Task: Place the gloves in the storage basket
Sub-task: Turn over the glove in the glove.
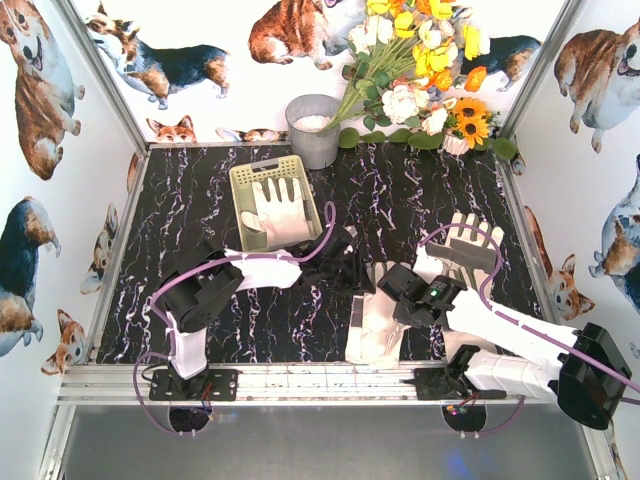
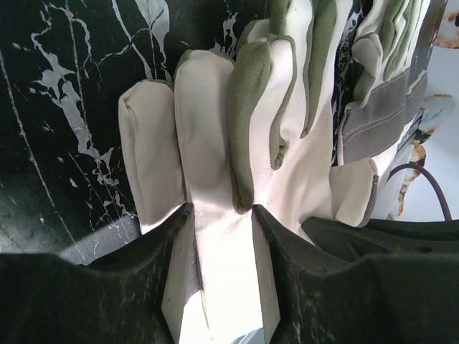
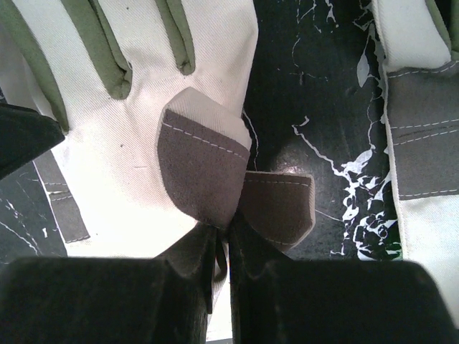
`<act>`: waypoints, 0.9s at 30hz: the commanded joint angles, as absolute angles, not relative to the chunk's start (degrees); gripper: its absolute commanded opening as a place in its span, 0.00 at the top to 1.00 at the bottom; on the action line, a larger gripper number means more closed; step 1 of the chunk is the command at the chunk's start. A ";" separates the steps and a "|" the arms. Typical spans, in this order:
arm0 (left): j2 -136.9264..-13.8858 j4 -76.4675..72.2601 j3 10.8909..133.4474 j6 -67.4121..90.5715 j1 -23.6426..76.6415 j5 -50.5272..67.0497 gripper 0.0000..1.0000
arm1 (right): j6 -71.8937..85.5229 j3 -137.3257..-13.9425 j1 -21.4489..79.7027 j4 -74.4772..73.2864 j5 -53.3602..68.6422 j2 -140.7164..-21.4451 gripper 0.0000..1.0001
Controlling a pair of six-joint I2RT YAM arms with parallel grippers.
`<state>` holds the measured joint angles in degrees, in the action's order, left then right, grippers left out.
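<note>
My workplace: staged robot test booth. White panel walls printed with corgi dogs (image 1: 60, 210), bare aluminium frame posts (image 1: 104, 70), black white-veined marble-pattern table (image 1: 400, 190), my arm bases (image 1: 190, 383) bolted to aluminium rail (image 1: 320, 385).

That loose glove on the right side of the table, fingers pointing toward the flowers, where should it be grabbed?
The glove lies flat on the table, so come straight down from above and pinch up its wide near end, closest to the right hand. Its thin, spread finger ends would likely slip free.
</note>
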<state>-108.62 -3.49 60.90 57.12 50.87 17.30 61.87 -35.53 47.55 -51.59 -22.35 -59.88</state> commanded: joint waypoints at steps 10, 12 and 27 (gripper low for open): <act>-113.26 -5.49 65.58 56.23 51.68 17.09 0.93 | 59.93 -34.97 46.58 -48.75 -23.29 -58.48 0.98; -113.21 -5.76 65.77 56.00 51.65 17.14 0.99 | 59.58 -35.11 46.51 -48.54 -23.20 -58.33 0.98; -105.27 4.21 69.69 51.59 52.75 8.80 1.00 | 57.03 -41.06 46.23 -52.60 -17.40 -51.81 1.00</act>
